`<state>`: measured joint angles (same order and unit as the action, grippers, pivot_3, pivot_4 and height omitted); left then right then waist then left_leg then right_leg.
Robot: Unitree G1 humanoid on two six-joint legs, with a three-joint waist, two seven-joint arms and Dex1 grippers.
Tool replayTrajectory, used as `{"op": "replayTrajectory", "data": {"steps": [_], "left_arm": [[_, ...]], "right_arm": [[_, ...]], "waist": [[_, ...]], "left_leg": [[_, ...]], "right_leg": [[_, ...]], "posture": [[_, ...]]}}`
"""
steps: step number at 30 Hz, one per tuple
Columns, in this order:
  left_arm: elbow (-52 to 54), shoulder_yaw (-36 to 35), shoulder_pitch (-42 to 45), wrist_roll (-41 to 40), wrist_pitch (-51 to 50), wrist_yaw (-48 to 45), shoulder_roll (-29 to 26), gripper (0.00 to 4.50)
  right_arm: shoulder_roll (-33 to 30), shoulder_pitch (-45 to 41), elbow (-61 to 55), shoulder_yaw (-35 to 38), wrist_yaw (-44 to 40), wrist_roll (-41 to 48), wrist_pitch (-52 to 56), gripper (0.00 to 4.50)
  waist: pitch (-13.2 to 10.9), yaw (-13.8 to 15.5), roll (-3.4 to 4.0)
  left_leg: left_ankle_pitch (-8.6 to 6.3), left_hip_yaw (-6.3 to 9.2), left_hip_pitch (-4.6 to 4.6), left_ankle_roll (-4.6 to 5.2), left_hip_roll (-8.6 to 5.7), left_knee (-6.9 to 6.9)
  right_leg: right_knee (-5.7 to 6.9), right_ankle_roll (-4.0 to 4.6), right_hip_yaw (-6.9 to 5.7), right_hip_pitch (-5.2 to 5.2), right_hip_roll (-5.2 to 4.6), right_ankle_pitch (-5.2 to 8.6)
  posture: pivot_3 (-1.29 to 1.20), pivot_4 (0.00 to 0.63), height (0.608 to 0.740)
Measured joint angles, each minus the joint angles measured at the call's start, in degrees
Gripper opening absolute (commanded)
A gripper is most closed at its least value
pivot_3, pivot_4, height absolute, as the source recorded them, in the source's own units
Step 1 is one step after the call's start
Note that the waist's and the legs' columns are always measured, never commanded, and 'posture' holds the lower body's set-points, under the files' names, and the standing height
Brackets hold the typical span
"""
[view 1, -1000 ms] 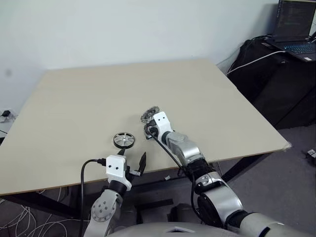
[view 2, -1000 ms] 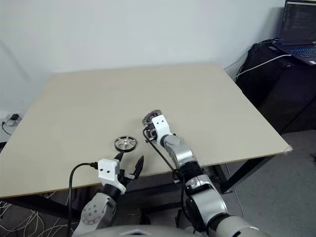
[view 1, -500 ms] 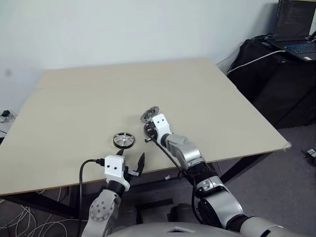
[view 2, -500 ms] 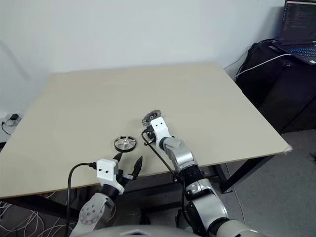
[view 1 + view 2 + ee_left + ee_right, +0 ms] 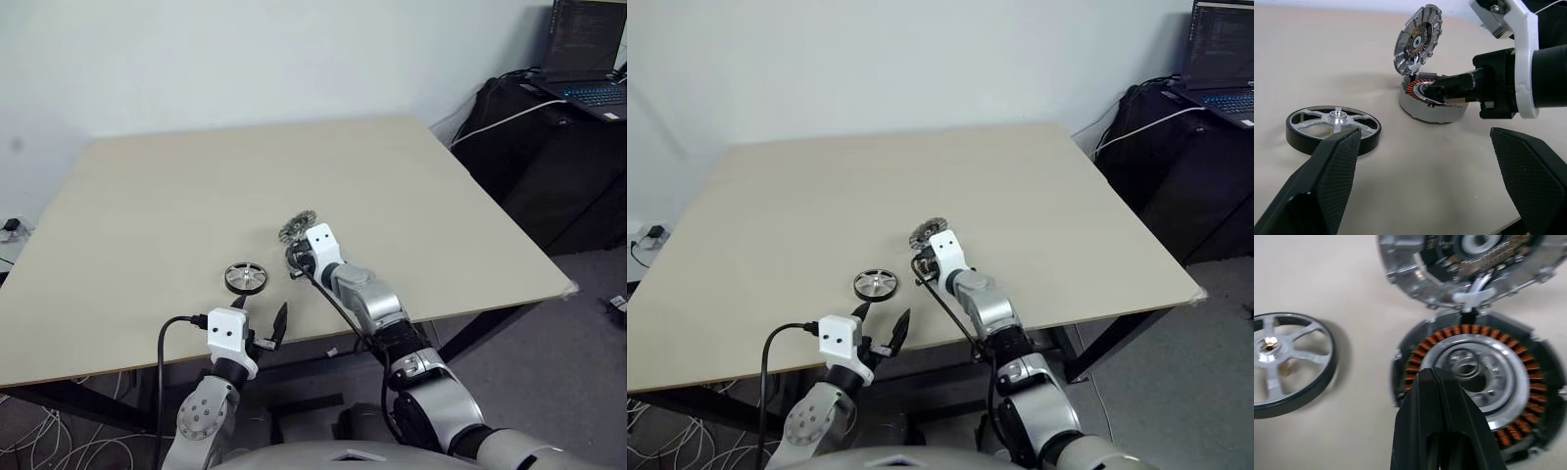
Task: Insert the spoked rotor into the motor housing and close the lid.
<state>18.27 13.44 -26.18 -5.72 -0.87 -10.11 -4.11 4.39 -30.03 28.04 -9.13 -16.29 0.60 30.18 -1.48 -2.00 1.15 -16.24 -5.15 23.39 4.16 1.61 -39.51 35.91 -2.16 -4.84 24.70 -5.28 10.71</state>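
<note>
The spoked rotor (image 5: pixel 245 277) lies flat on the table (image 5: pixel 176 196), black rim and silver spokes up, also in the left wrist view (image 5: pixel 1333 128). To its right sits the motor housing (image 5: pixel 1432 100) with its copper windings (image 5: pixel 1484 382) showing. The lid (image 5: pixel 297 226) stands tilted up, hinged at the housing's far side (image 5: pixel 1418 40). My right gripper (image 5: pixel 1437 377) is shut, holding nothing, its tip over the metal ring inside the windings. My left gripper (image 5: pixel 260 315) is open at the table's front edge, just short of the rotor.
The table's front edge runs just under my left gripper. Black cases with a laptop (image 5: pixel 588 49) and a white cable stand off the table's right side. Cables lie on the floor at the left (image 5: pixel 39 446).
</note>
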Motion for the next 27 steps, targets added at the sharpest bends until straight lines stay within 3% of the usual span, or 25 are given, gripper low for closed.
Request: {"op": "replayTrajectory", "data": {"steps": [10, 27], "left_arm": [[0.0, 0.0, 0.0, -0.4, -0.1, -0.5, -0.1, 4.5], [0.1, 0.1, -0.2, -1.0, -0.1, -0.3, 0.0, 4.5]], "right_arm": [[1.2, -0.9, 0.5, 0.2, 0.0, 0.7, -1.4, 0.01], [1.0, -6.3, 12.6, 1.3, 3.0, 0.0, -6.9, 0.01]], "waist": [[0.0, 0.0, 0.0], [0.0, -0.1, 0.01]], "left_leg": [[0.0, 0.0, 0.0, 0.01, 0.0, 0.0], [0.09, 0.0, 0.0, 0.16, -0.01, 0.0]], "right_leg": [[0.0, 0.0, 0.0, 0.0, 0.0, 0.0], [0.0, 0.0, 0.0, -0.03, 0.02, 0.0]], "posture": [[0.0, 0.0, 0.74], [0.0, 0.0, 0.74]]}}
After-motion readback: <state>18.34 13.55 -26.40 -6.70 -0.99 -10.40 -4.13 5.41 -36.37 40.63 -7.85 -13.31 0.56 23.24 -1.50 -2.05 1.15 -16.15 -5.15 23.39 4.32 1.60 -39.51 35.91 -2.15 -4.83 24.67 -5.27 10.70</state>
